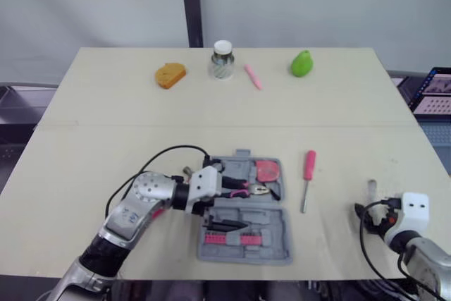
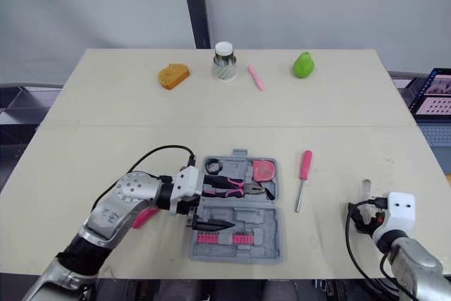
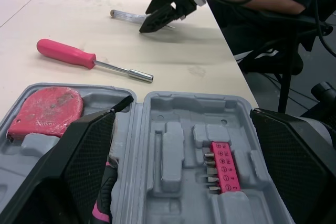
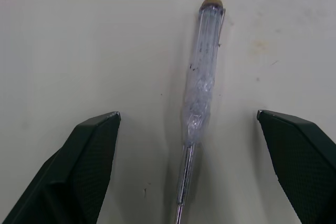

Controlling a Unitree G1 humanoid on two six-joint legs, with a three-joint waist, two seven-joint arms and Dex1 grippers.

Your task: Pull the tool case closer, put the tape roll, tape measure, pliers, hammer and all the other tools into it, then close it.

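Observation:
The grey tool case (image 1: 271, 241) lies open near the table's front edge. Its far half holds a pink tape measure (image 1: 267, 170), pink-and-black pliers (image 2: 236, 187) and a black tape roll (image 2: 213, 167); its near half holds a pink bit strip (image 3: 221, 166). My left gripper (image 3: 190, 106) hovers open over the case's left side, with the pliers' handle beside one finger. A pink screwdriver (image 1: 308, 170) lies right of the case. A clear-handled screwdriver (image 4: 202, 87) lies on the table between the fingers of my open right gripper (image 1: 368, 211), untouched.
Along the far edge stand an orange sponge-like piece (image 1: 170, 75), a glass jar (image 1: 222, 60), a pink pen (image 1: 253, 76) and a green pear (image 1: 301, 63). Something pink (image 2: 144, 216) pokes out under my left forearm. A laptop (image 1: 433, 93) sits off the right side.

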